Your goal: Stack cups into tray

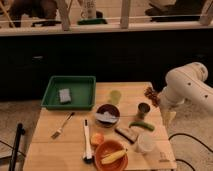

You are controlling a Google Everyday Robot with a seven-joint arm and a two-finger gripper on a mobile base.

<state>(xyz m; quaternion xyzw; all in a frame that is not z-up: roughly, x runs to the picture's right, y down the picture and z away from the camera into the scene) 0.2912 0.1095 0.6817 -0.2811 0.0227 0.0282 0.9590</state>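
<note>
Near edge, 6 o'clock: orange bowl (111,155), not ours. Mid-bench (52,150): dark bowl (107,115). Metal cup (143,109) sits at its 3 o'clock, yellow-green cup (115,96) at its 12. Both upright, apart, unstacked; mouths-up should suit nesting. Tool (168,116) hangs by the bench's right edge, at the metal cup's 3 o'clock, near it but touching nothing. Can't tell if it's released or clenched. Far left, 10 o'clock: tray (67,106), holding a grey block (65,95), no cups yet.
</note>
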